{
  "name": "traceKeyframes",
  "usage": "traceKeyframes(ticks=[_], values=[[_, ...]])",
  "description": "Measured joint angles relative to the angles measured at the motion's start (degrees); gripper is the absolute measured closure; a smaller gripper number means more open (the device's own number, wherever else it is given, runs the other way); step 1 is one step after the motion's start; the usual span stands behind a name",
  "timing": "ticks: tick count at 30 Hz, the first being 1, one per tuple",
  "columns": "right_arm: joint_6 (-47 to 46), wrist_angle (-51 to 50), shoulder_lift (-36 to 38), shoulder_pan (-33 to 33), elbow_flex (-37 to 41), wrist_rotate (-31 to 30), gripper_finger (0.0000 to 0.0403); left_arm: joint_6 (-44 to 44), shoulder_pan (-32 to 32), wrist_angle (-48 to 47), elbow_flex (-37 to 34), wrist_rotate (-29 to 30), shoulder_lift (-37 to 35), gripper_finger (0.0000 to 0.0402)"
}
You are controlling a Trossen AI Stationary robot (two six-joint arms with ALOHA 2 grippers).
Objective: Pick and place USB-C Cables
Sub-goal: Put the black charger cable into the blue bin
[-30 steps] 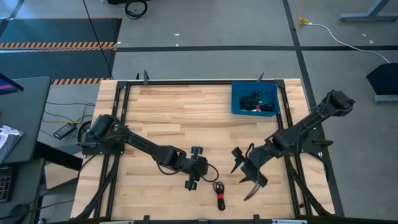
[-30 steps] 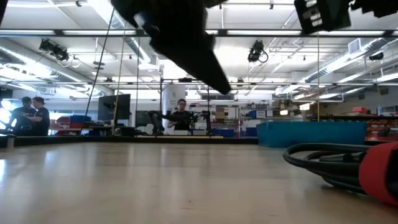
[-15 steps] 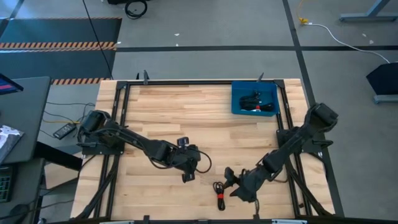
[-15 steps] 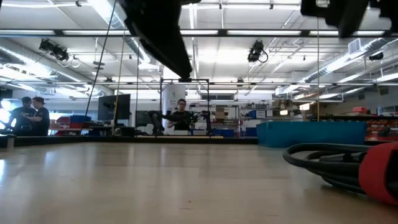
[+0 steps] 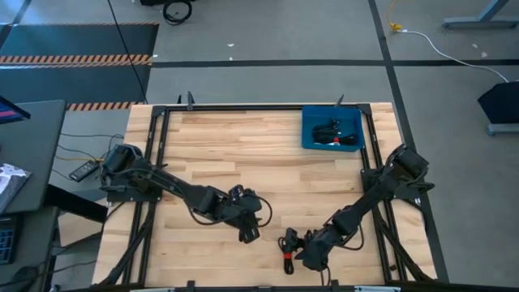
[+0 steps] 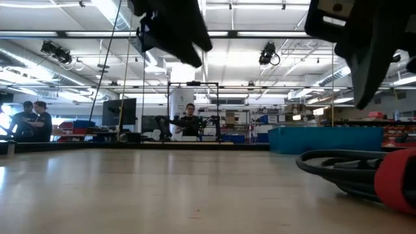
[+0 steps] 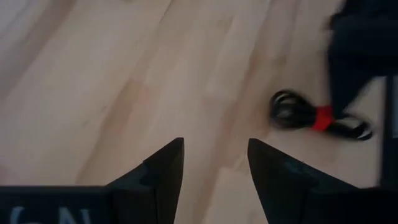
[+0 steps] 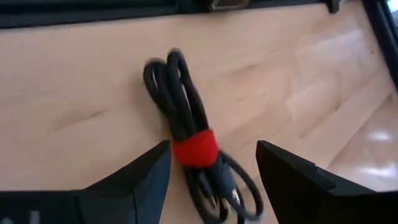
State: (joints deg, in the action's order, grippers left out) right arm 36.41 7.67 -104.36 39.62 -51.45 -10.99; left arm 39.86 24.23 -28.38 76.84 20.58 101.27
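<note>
The wooden counter (image 5: 243,154) carries a blue tray (image 5: 310,130) at its far right corner, with coiled cables (image 5: 334,133) inside. The left arm reaches across toward the near edge's middle; its left hand (image 5: 247,232) hangs released, fingers apart, over bare wood. The right arm stretches low from the right edge, its right hand (image 5: 297,245) released, fingers spread, just above a black cable (image 5: 286,253) with a red tie band (image 8: 194,148). That cable lies near the near edge, long axis running from near edge to far edge.
</note>
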Motion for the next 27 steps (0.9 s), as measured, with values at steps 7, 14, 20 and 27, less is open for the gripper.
traceKeyframes(ticks=[7, 14, 20, 27], values=[[0.89, -0.81, -1.66, -0.74, 0.03, 1.34, 0.0175, 1.64, 1.29, 5.45, 0.01, 0.01, -0.02, 0.0216], [0.87, -0.41, -2.99, -2.01, 0.06, 0.42, 0.0194, 1.99, 1.59, 11.0, 0.04, -0.02, -0.02, 0.0216], [0.76, -0.59, -3.48, -2.75, 0.03, 1.26, 0.0213, 3.36, 2.04, 12.92, 0.03, -0.04, -0.02, 0.0216], [0.67, -1.61, -3.48, -3.17, 0.01, 2.95, 0.0265, 3.5, 2.77, 14.7, 0.04, -0.03, -0.02, 0.0216]])
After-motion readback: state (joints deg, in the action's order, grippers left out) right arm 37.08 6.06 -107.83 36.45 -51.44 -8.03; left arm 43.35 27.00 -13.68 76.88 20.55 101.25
